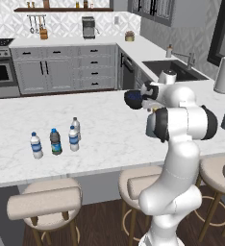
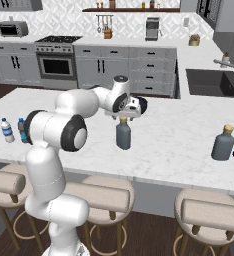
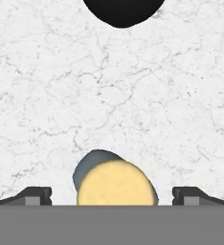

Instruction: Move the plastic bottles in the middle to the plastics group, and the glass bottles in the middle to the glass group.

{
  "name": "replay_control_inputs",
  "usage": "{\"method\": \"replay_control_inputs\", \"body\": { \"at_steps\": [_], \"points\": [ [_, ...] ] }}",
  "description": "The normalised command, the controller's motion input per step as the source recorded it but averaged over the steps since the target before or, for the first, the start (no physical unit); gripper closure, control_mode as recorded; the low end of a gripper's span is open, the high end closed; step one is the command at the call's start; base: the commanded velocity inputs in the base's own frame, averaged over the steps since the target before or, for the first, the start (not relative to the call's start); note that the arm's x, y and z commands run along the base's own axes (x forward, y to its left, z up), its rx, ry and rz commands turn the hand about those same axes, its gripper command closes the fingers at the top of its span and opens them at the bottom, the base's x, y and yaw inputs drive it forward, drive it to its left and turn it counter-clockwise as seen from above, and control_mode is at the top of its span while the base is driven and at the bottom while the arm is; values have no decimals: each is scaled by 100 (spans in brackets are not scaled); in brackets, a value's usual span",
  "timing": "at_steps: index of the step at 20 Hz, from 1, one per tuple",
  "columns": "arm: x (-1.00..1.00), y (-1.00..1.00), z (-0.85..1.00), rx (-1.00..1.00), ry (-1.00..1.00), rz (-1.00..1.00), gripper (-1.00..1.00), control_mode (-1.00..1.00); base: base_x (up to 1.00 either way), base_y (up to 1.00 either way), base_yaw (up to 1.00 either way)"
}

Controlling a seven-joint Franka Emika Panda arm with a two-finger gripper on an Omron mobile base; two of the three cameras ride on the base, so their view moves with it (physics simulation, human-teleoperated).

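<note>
The glass bottle (image 2: 123,136) is squat and grey-teal, with a short neck and a pale yellow cap; it stands upright on the white marble counter (image 2: 179,145), near the middle, just near of the dark blue bowl (image 2: 140,104). From above, in the hand view, it shows as a round yellow cap (image 3: 117,184) with a sliver of grey shoulder behind it.

In the left base view the arm hides only part of this bottle; the bowl (image 1: 132,99) peeks out beside the wrist. The dark slate bottle (image 2: 222,143) stands far to the right, near a dark object cut off at the frame edge. The four slim bottles (image 1: 56,141) stand together at the left; their labels are too small to read.

The gripper (image 2: 124,114) hangs straight over the cap. Its fingertips (image 3: 37,195) sit spread wide, one on each side of the cap, apart from it. It holds nothing.
</note>
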Motion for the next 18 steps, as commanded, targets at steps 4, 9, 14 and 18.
{"method": "replay_control_inputs", "body": {
  "at_steps": [4,9,14,18],
  "points": [
    [0,0,-31,0,8,0,-100,-100,0,0,0],
    [0,1,-1,-1,2,0,100,-100,0,0,0],
    [-7,-1,15,-3,0,0,100,-100,0,0,0],
    [-33,-34,24,0,0,-5,100,-100,0,0,0]
  ]
}}
